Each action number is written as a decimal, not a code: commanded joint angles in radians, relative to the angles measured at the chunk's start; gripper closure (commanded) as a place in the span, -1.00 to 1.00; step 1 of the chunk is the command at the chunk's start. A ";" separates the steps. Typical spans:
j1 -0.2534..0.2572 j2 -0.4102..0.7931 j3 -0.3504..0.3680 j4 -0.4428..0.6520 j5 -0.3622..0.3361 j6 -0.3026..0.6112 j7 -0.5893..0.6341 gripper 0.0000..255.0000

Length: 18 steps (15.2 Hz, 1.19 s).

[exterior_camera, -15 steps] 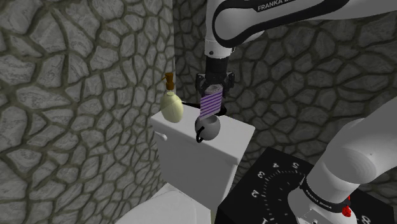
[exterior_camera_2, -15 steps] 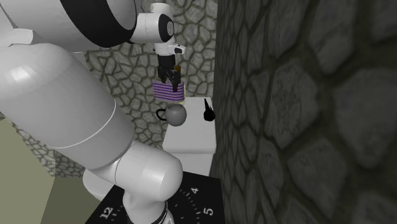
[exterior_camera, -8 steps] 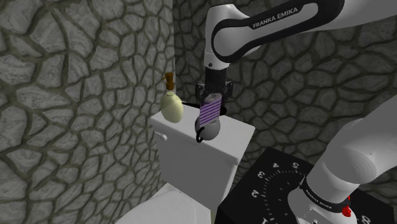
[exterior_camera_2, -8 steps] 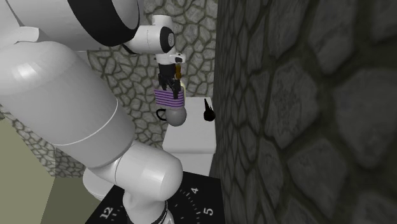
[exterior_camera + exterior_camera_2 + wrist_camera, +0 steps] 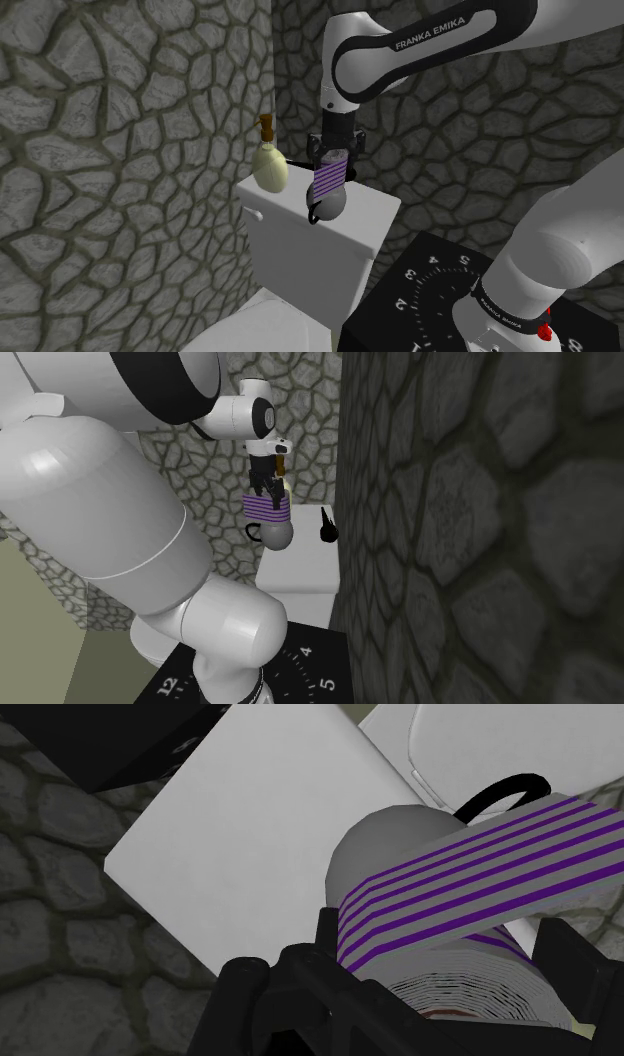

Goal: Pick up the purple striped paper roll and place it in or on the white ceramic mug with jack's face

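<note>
Over toilet tank [image 5: 295, 250], tool [image 5: 333, 160] vertical, paper roll [image 5: 330, 180] against mug [image 5: 331, 206].

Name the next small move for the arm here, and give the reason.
Probably open the fingers and let go. The gripper is shut on the purple striped paper roll, whose lower end looks to rest on top of the grey mug standing on the toilet tank lid. Whether a slight gap remains between them, I cannot tell.
</note>
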 commanded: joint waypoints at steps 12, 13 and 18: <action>-0.002 -0.028 -0.011 0.103 0.000 -0.131 -0.004 -1.00; -0.002 -0.028 -0.011 0.103 0.000 -0.131 -0.004 -1.00; -0.002 -0.028 -0.011 0.103 0.000 -0.131 -0.004 -1.00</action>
